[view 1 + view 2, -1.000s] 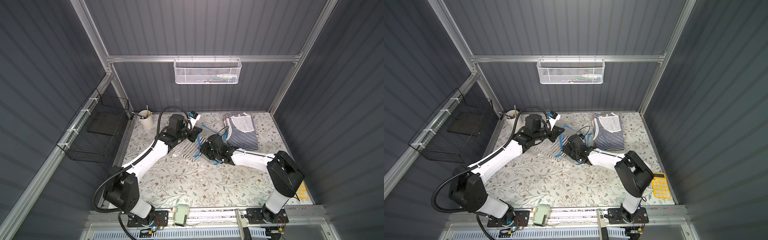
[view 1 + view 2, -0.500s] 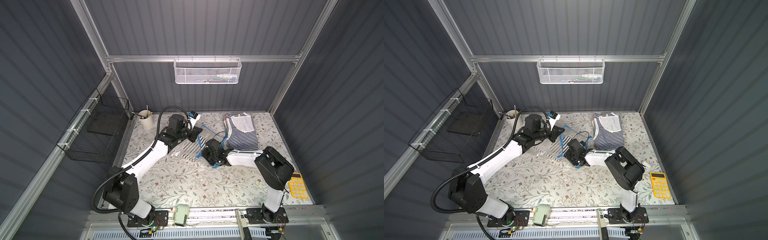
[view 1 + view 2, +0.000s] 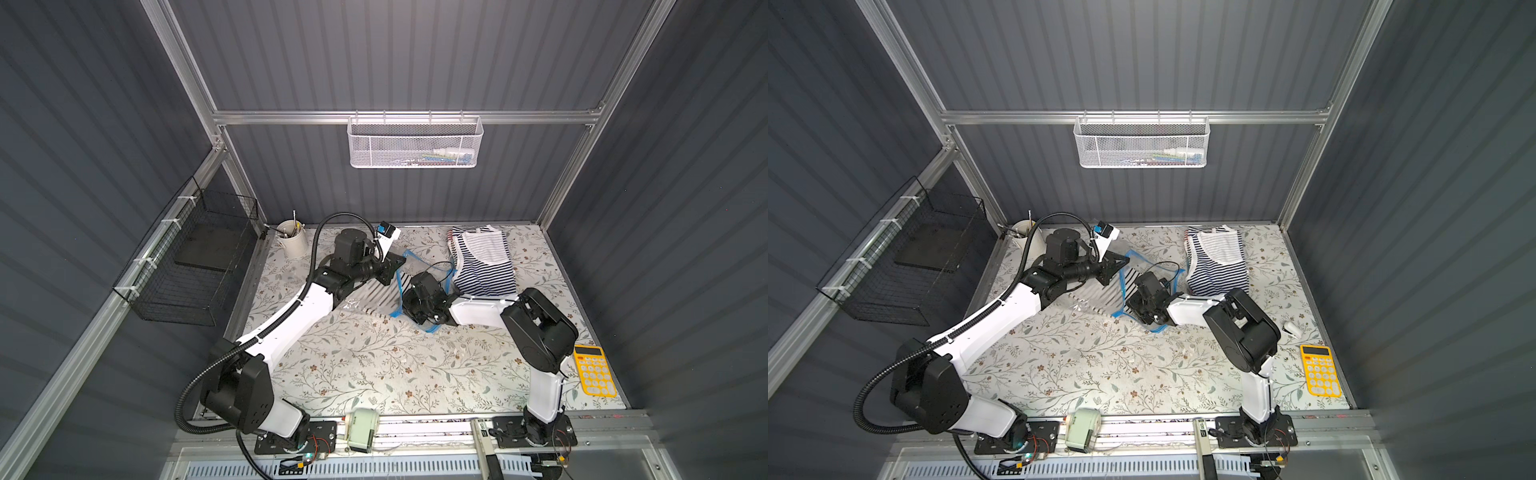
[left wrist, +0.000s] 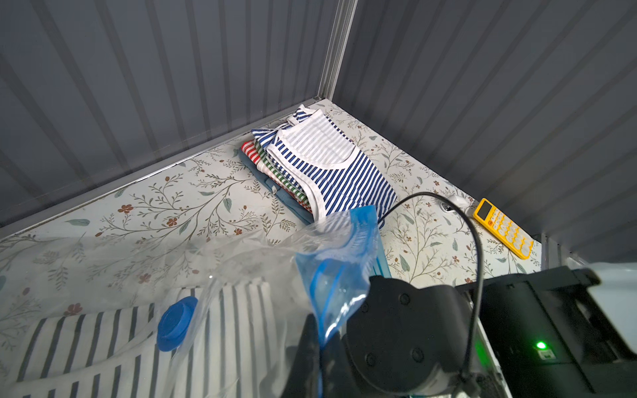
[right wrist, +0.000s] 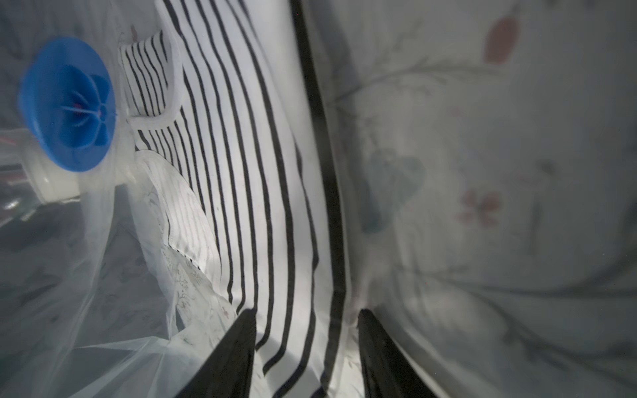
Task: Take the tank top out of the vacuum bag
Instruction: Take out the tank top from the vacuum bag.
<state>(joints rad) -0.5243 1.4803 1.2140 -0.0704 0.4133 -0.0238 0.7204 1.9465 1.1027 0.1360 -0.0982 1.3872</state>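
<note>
1. Both top views: the whole table (image 3: 374, 374) (image 3: 1100, 365) is seen from high above its front edge, looking steeply down. The two views are nearly identical.
2. Left wrist view: taken low and near, directed across the bag (image 4: 241, 251) toward the far corner. The shirt stack (image 4: 327, 165) and calculator (image 4: 503, 229) are shared with the top views.
3. Right wrist view: taken very close along the tank top (image 5: 241, 172), beside the cap (image 5: 69, 103). Both are shared with the left wrist view.

left arm (image 3: 291, 328): white shells, chunky black joints
right arm (image 3: 478, 309): same white-and-black deal
hose (image 3: 178, 409): black, ribbed, loops off the 7 o'clock base
wrist cable (image 4: 478, 255): skinny black
right gripper (image 5: 306, 312): black tapered fingers
status light (image 4: 541, 345): green dot
</note>
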